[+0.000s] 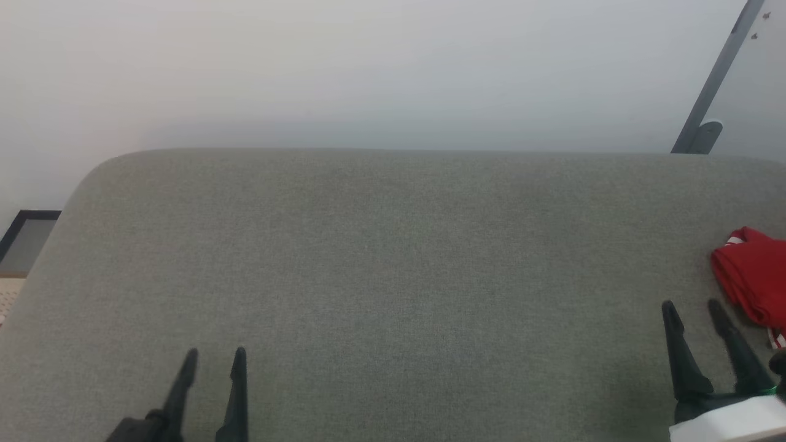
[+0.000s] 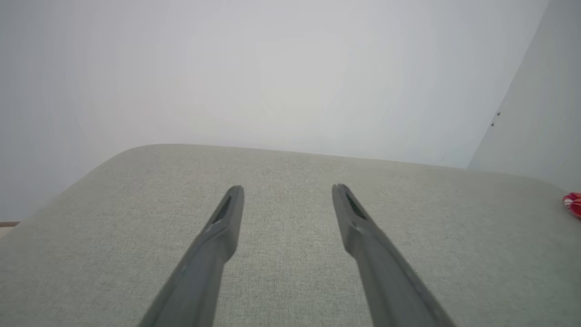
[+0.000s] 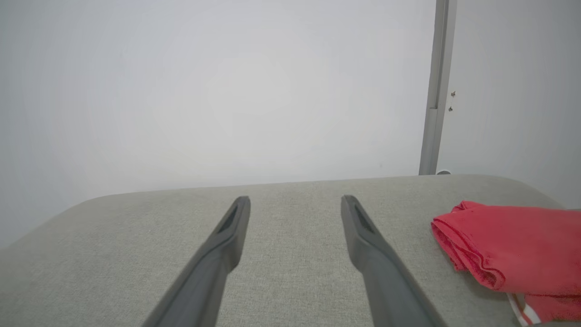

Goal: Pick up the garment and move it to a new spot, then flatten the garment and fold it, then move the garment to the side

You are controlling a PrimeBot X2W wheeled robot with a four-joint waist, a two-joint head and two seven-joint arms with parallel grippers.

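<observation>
Head view has the red garment (image 1: pixel 752 276) lying in loose layers at the right edge of the desk (image 1: pixel 393 245), just beside the right hand (image 1: pixel 694 305). That hand and the left hand (image 1: pixel 215 356) are both spread and empty. I cannot tell whether the garment is already folded or still untouched. The desk is covered in grey cloth, with a pale wall (image 1: pixel 368 73) behind it.

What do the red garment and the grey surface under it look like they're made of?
Red garment: thin matte fabric, probably synthetic knit; it lies in soft folds with rolled edges. Grey surface: matte woven upholstery cloth; a fine heathered weave shows, and rounded corners suggest padding beneath.
</observation>
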